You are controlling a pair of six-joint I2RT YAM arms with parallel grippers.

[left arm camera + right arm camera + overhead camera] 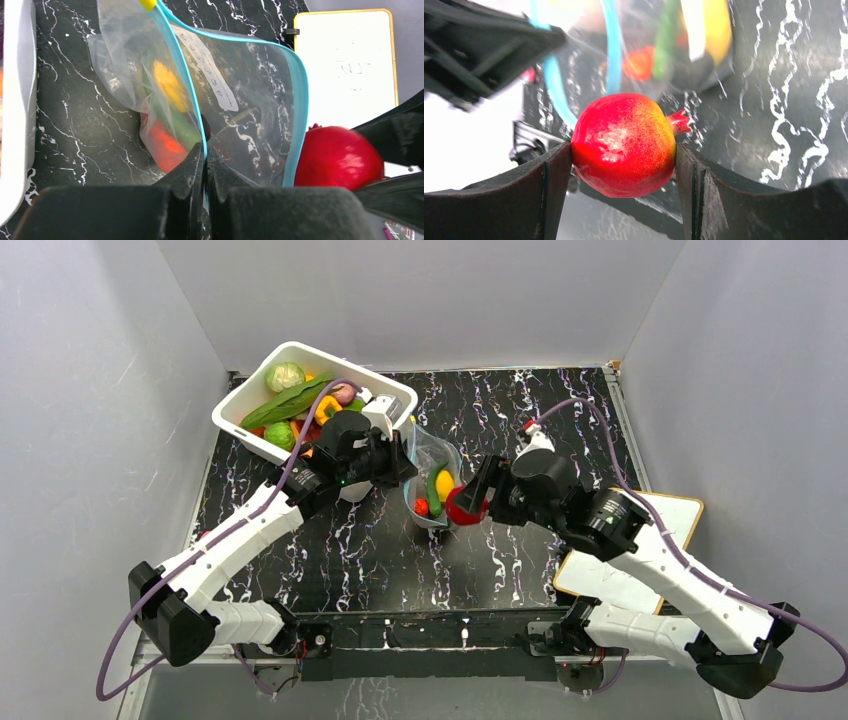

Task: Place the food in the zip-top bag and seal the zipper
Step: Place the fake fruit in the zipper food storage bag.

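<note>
Left claw (205,159): jaws are closed flat together, and the zipper (301,100) of the bag (250,105) is pinched between the tips. The bag is spread just ahead of those tips, its mouth pulled open into a loop. Through the plastic, ahead and left of the tips, a yellow piece (167,82), a green piece (181,127) and a red piece (162,147) are seen inside. The tub (240,432) is found just to the left of this claw, with more food (290,400) heaped in it.

Right claw (624,167): jaws are set wide, and a pomegranate (624,142) is clamped between both pads, its crown turned toward one finger. The fruit is held just short of the bag's mouth, which lies straight ahead of the tips. Whether the near zipper edge is touched cannot be told. A board (600,585) is noted behind this claw, under the arm.
</note>
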